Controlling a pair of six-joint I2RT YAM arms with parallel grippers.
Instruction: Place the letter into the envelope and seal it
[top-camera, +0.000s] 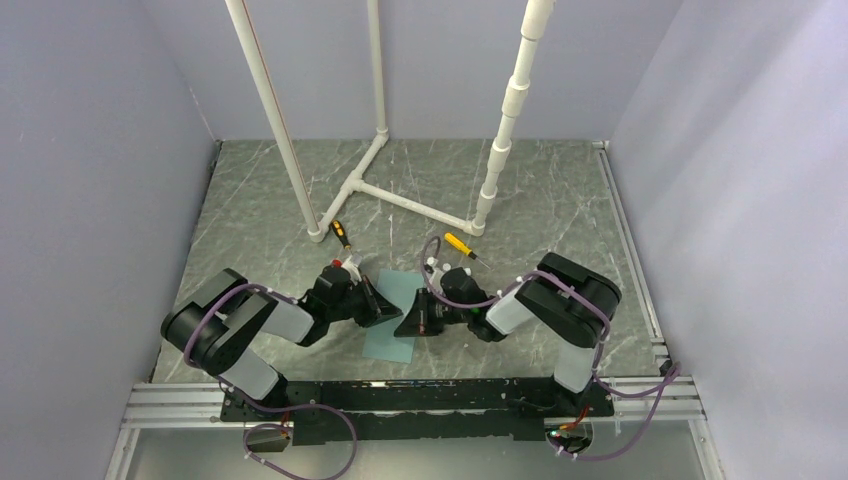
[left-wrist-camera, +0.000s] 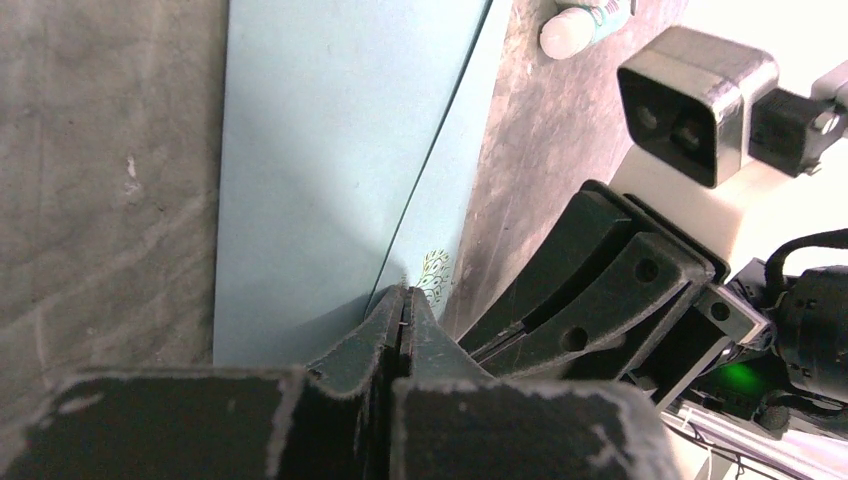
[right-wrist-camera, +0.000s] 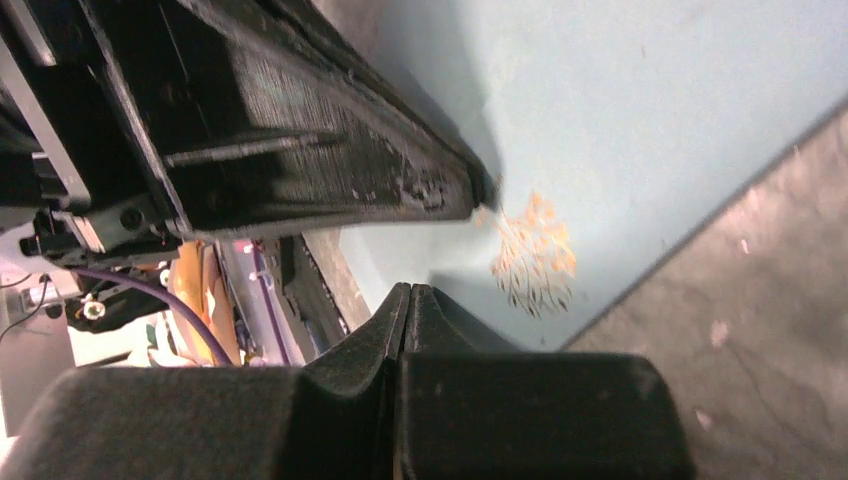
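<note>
Envelope (top-camera: 398, 288) lies flat at the near centre of the table (top-camera: 560, 200), long axis roughly 12-to-6 in the top view. No letter in sight. Probably already inside, but can't confirm.

Left gripper (top-camera: 378, 308) comes in from 9 o'clock, right gripper (top-camera: 415, 322) from 3 o'clock. Both are clenched with nothing between the fingers, tips down at the envelope's middle. Contact looks likely but isn't certain.

In the left wrist view the closed tips sit beside a fold line (left-wrist-camera: 440, 160) running along the envelope's length, with the right gripper just past it at 3 o'clock.

Likely step: pressing the flap to seal. The next press should run along the 12-6 axis, following the fold. Both arms are about equally near, and the left tip sits closest to the fold. Risk: the paper sliding under a sideways push.
</note>
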